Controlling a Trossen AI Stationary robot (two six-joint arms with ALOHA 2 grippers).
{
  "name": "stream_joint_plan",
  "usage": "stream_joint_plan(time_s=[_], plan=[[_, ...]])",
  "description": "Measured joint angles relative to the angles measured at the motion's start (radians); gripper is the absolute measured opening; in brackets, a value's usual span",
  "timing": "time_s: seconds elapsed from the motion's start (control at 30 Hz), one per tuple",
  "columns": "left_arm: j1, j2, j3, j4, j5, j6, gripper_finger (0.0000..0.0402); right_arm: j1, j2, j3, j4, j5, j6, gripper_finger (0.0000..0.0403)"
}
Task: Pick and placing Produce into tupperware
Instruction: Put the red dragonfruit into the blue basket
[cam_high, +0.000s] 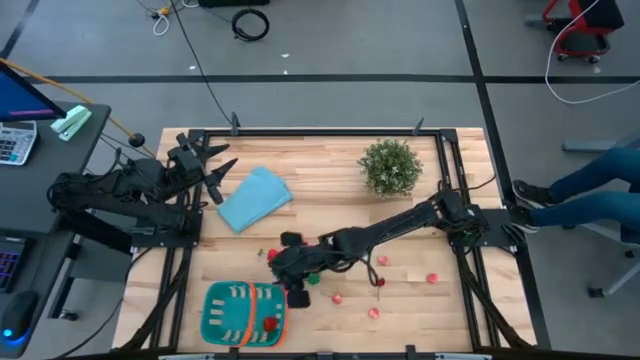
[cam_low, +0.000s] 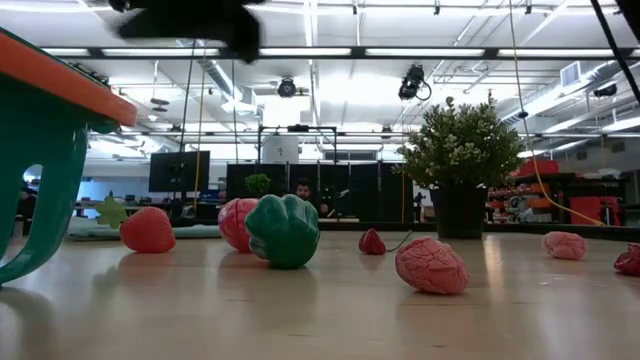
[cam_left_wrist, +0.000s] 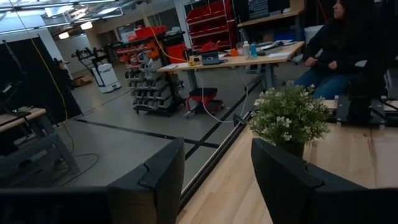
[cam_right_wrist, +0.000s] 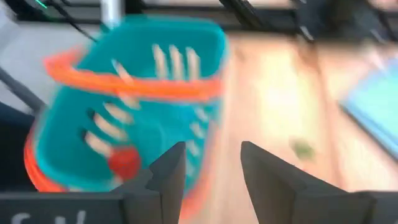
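The teal tupperware (cam_high: 243, 312) with its orange band stands at the table's near edge, and one red produce piece (cam_high: 268, 323) lies inside it. My right gripper (cam_high: 297, 292) hovers open and empty just right of its rim. In the right wrist view the gripper (cam_right_wrist: 213, 155) looks down on the tupperware (cam_right_wrist: 130, 106) and the red piece (cam_right_wrist: 124, 160). More produce lies on the table: a green piece (cam_low: 283, 230), a red one (cam_low: 147, 230) and pink ones (cam_low: 432, 265). My left gripper (cam_high: 215, 172) waits open at the far left.
A light blue cloth (cam_high: 254, 197) lies far left of centre, and a bushy potted plant (cam_high: 390, 166) stands near the far edge. Pink and red pieces (cam_high: 373, 312) are scattered right of the tupperware. A person (cam_left_wrist: 348, 37) sits beyond the table's right side.
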Motion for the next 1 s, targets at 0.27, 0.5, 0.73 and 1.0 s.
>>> stream_joint_plan(time_s=[0.27,0.5,0.73,1.0], plan=[[0.0,0.0,0.0,-0.046,0.0,-0.005,0.0189,0.001,-0.058,0.0,-0.304,0.182,0.238,0.0166],[0.0,0.0,0.0,-0.05,0.0,0.066,0.0187,-0.033,0.005,0.0,-0.343,0.197,0.441,0.0206],[0.0,0.0,0.0,-0.077,0.0,0.089,0.0189,-0.096,0.052,0.0,-0.347,0.173,0.679,0.0261],[0.0,0.0,0.0,-0.128,0.0,0.085,0.0186,-0.101,0.053,-0.001,-0.344,0.176,0.734,0.0288]])
